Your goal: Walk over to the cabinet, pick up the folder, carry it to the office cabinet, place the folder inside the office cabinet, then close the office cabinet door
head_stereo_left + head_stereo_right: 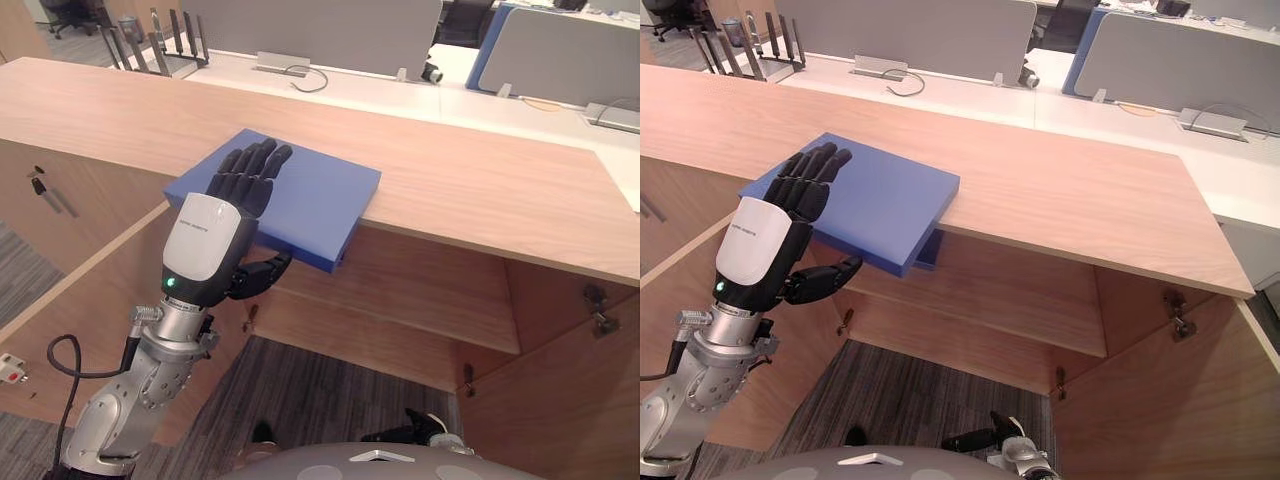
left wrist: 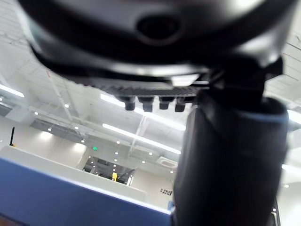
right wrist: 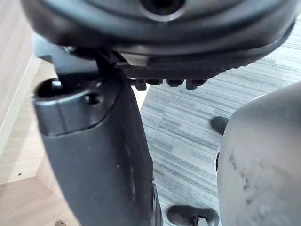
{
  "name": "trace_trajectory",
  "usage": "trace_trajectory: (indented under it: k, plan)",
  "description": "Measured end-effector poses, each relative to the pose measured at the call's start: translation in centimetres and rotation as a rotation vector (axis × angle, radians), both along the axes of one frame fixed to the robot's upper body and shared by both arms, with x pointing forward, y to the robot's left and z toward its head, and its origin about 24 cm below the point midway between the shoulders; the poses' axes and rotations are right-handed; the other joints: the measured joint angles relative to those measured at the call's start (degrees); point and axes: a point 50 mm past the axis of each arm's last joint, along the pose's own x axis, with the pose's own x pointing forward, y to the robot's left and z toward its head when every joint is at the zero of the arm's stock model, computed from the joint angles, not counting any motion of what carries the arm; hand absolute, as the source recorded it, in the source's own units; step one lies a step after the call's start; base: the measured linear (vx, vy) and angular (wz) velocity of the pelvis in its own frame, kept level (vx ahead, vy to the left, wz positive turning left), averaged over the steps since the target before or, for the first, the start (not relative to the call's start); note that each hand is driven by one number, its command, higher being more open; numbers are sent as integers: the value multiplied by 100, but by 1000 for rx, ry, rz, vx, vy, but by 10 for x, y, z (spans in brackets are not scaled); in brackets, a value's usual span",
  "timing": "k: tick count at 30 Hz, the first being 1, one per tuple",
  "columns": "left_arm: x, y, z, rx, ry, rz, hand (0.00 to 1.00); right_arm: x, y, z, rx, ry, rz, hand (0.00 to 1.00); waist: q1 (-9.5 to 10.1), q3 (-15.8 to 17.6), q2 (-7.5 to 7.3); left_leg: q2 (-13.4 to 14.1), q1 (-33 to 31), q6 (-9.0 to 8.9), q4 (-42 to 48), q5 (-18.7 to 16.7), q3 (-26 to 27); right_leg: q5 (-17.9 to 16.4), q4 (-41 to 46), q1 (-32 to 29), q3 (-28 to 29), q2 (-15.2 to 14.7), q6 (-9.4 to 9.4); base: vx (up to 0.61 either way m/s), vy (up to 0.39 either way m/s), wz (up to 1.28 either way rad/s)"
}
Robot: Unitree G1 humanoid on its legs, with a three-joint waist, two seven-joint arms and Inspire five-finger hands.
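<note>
A flat blue folder (image 1: 310,195) lies on the wooden cabinet top (image 1: 480,190), its near corner sticking out over the front edge. My left hand (image 1: 215,235) reaches up at that corner. Its fingers (image 1: 250,170) stretch over the folder's top, and its thumb (image 1: 265,272) sits just under the overhanging edge. The left wrist view shows the folder (image 2: 56,197) low, past the thumb (image 2: 230,160), with a gap up to the fingers, so the hand is open around the edge. My right hand (image 1: 975,440) hangs low near the floor, open and holding nothing.
Below the top the cabinet stands open, with a wooden shelf (image 1: 420,290) inside, one door (image 1: 70,290) swung out on the left and another (image 1: 560,400) on the right. Behind the cabinet are white desks with grey partitions (image 1: 330,35), a router (image 1: 160,50) and cables.
</note>
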Motion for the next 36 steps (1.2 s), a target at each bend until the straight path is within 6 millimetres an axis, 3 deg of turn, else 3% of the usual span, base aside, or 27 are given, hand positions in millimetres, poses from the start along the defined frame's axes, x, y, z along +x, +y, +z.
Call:
trace_trajectory:
  k: [8,16,27,33,34,36]
  plan:
    - [2,4,-7,76,27,0,100,-1,-2,0,-3,2,-10,100,-6,-45,27,4,27,5,0,-40,114,15,-17,-49,116,-8,-20,1,2,-7]
    - [9,21,-32,156,151,64,100,0,-4,1,-17,-9,13,100,-5,-65,67,-21,50,13,0,-140,123,-5,-94,-23,123,-23,-44,14,-1,-1]
    - [11,33,-47,218,218,120,100,4,-6,3,-18,-37,4,100,-48,-49,167,-21,220,-90,-1,-244,215,-4,-183,80,281,-21,-41,52,-18,-9]
    - [21,37,-45,286,165,175,100,4,-7,3,-19,-38,-5,100,-142,-42,179,-19,281,-106,-4,-260,242,-4,-193,124,301,-23,-41,2,-4,-3]
    - [23,38,-44,290,148,190,0,3,-7,3,-20,-35,-6,100,-143,-39,186,-17,327,-112,-5,-285,263,-4,-198,160,318,-24,-41,-15,-1,-8]
    - [27,39,-40,304,110,207,0,2,-7,2,-21,-34,-10,100,-160,-47,197,-17,339,-108,-5,-300,276,-4,-203,164,330,-28,-41,-21,0,-6]
